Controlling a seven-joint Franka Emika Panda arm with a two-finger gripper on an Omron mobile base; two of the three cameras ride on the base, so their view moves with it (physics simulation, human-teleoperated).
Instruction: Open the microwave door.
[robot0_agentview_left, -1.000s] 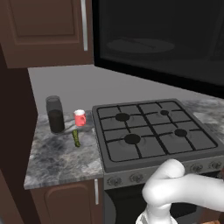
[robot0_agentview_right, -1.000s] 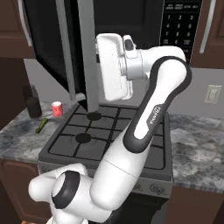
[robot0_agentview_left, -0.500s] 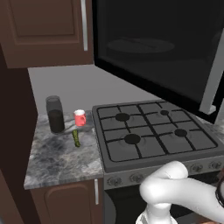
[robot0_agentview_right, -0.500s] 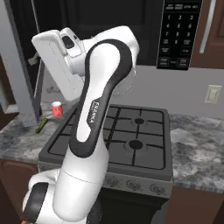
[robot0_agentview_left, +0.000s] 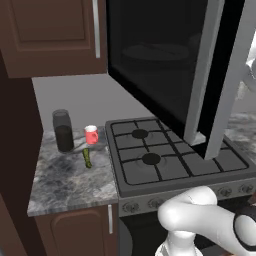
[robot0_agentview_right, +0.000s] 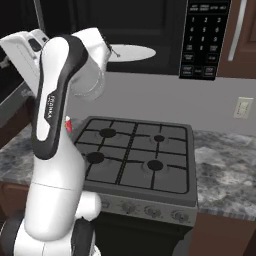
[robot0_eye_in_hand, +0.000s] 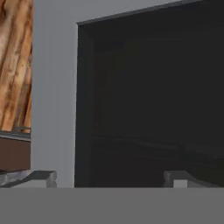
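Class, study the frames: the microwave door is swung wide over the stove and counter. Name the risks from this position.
1. The microwave door hangs out over the gas stove; pushed further, its handle end might reach toward the red mug and dark jar on the counter.
2. The arm's wrist sits near the turntable plate in the open cavity; a careless retreat may strike it.

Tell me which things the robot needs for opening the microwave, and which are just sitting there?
Needed for the job:
- the microwave door, swung wide open
- its silver handle
- the microwave, with the glass plate inside

Just sitting there:
- the stove
- the red cup
- the dark jar
- the green thing on the counter
- the wooden cabinet
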